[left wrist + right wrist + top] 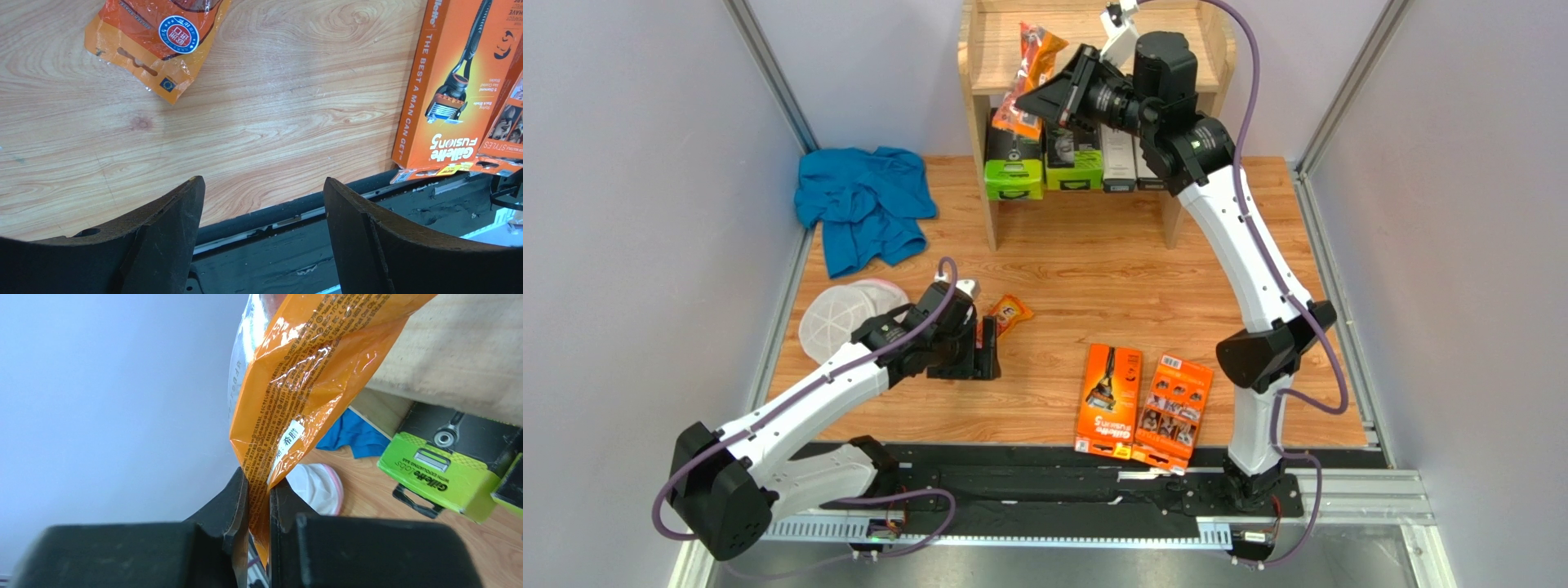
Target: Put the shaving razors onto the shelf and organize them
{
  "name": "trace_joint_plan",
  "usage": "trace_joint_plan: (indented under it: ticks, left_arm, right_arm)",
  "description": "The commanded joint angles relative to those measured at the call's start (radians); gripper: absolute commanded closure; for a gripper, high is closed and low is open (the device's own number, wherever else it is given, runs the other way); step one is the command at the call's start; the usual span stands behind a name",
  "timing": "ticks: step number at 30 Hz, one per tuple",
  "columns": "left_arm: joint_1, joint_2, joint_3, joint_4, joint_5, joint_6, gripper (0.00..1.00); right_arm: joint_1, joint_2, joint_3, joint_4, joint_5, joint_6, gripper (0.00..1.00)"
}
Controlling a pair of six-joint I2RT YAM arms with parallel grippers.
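The light wooden shelf (979, 59) stands at the back of the table. My right gripper (1048, 98) is up at its left front, shut on a narrow orange blister pack (1036, 61) that hangs crumpled beside the upper tier. In the right wrist view the pack (294, 386) is pinched between the fingers of that gripper (259, 484). My left gripper (988, 348) is low over the table, open and empty (264, 184). A second orange blister pack (1010, 314) (156, 37) lies just beyond it. Two flat orange boxes (1109, 398) (1173, 410) lie near the front edge, and both show in the left wrist view.
Green boxes (1014, 172) (439, 478) and white boxes (1120, 159) stand on the lower tier. A blue cloth (864, 202) lies at back left, with white mesh discs (840, 316) near the left arm. Grey walls close in both sides, and a black rail (294, 257) runs along the front.
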Motion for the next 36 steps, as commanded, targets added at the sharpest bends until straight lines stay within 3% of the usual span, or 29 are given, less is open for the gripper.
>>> trace_joint_plan:
  ticks: [1,8,16,28,33,36]
  left_arm:
    - [0.003,-0.016,-0.018,0.035,0.024,0.005,0.21]
    - [0.005,-0.025,-0.041,0.045,0.03,0.005,0.21]
    - [0.005,-0.033,-0.053,0.047,0.036,0.002,0.22]
    - [0.003,-0.054,-0.066,0.047,0.039,-0.007,0.22]
    - [0.005,-0.064,-0.066,0.042,0.038,-0.009,0.22]
    - [0.003,-0.062,-0.069,0.044,0.036,-0.01,0.22]
  right_arm:
    - [-0.035,0.05,0.062,0.197,-0.081,0.187,1.0]
    - [-0.064,0.151,0.158,0.282,-0.058,0.312,0.98]
    - [-0.071,0.219,0.172,0.33,-0.078,0.404,0.79]
    - [-0.073,0.187,0.16,0.265,-0.026,0.378,0.48]
    - [-0.073,0.133,0.099,0.218,0.02,0.336,0.45]
    - [-0.075,0.087,0.065,0.196,0.053,0.309,0.5]
